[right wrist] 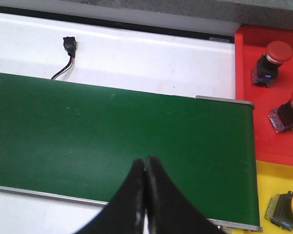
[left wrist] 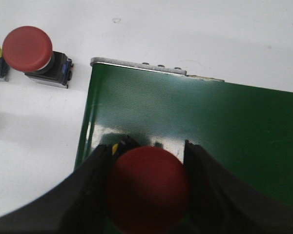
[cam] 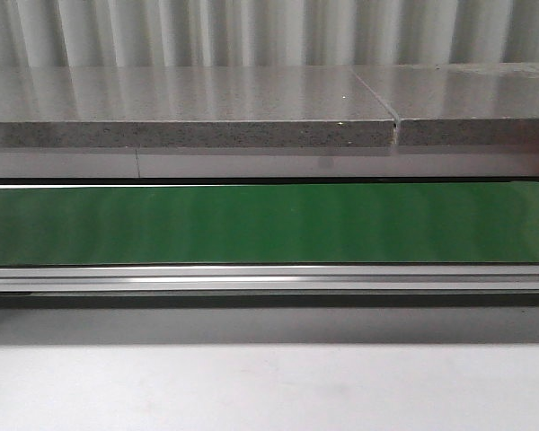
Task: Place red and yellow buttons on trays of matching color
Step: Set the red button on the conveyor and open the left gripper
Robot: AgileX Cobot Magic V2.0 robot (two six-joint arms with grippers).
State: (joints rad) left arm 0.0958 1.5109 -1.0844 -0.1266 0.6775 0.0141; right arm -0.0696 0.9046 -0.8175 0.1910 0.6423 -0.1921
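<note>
The task looks partly done. Beside the end of the green conveyor belt (right wrist: 122,141), the red tray (right wrist: 244,97) already holds two red buttons (right wrist: 271,61), and the yellow tray (right wrist: 278,185) next to it holds one yellow button (right wrist: 290,209). The right gripper (right wrist: 145,185) hangs over the belt, fingers pressed together, holding nothing. The left gripper (left wrist: 146,161) is clamped on a red button (left wrist: 147,187) above the belt's other end. Another red button (left wrist: 31,53) waits on the white table (left wrist: 39,131) beside that end.
</note>
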